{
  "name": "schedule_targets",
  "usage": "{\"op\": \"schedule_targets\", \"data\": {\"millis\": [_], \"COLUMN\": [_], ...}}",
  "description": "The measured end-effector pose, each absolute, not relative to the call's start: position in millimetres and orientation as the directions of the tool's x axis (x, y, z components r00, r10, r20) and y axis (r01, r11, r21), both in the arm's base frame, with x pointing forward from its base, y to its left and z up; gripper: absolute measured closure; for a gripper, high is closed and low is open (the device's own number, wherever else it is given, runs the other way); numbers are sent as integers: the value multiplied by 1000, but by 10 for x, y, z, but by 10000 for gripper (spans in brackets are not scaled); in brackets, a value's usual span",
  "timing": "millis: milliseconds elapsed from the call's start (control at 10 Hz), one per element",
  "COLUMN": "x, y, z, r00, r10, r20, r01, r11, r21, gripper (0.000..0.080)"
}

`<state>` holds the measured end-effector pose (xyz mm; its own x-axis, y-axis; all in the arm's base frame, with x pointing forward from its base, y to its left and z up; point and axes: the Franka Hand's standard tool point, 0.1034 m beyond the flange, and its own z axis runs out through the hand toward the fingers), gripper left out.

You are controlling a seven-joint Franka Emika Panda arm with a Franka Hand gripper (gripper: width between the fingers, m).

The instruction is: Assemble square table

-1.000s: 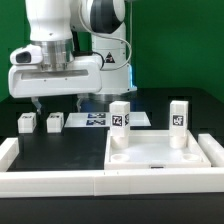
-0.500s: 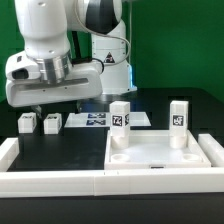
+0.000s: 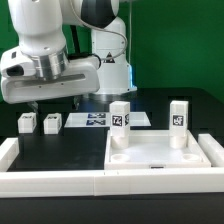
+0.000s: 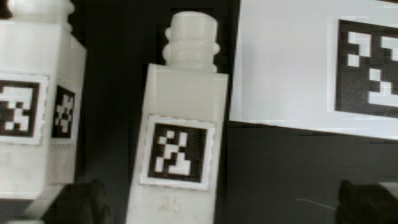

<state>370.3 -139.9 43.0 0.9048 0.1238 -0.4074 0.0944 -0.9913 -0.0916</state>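
Hand (image 3: 58, 103) is wide open w/ nothing in it, hanging above the exterior view's left part of the black bench (image 3: 60, 145), clear of every part. Below it, two short white plastic block legs w/ black tags lie flat on the bench, side by side but apart: the inner loose leg (image 3: 53, 121), just beside the marker board (image 3: 95, 119), and the outer loose leg (image 3: 27, 122), further to the exterior view's left. The wrist view settles it. The inner loose leg (image 4: 183, 110) sits btwn the two dark fingertips (image 4: 89, 205), a touch nearer one than the other, w/ the outer one off at the frame edge. Its long axis runs crosswise to the line joining the fingers, ribbed peg end pointing away from the hand's body, so the jaws look set to close across its narrow width, not its length. So the coming move reads as a near-straight drop, maybe w/ a small sideways nudge to centre first. Meanwhile the large white plastic square top w/ raised rim (image 3: 165, 158) rests on the exterior view's right, well apart from the hand, against the long low white border rail (image 3: 50, 182). Two more tagged legs (image 3: 120, 118) (image 3: 179, 116) stand upright at its far corners. Approx. halfway by my reckoning, w/ the near corners not yet filled.
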Motion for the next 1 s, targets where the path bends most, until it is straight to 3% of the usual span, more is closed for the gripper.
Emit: {"op": "schedule_targets", "data": {"millis": [500, 1000], "x": [3632, 3633], "y": [-1431, -1389], "z": [349, 265], "r00": [900, 816], "r10": [39, 65], "r20": [-435, -575], "r01": [25, 38], "r11": [-999, -998], "r21": [-36, -60], "gripper": [150, 150]}}
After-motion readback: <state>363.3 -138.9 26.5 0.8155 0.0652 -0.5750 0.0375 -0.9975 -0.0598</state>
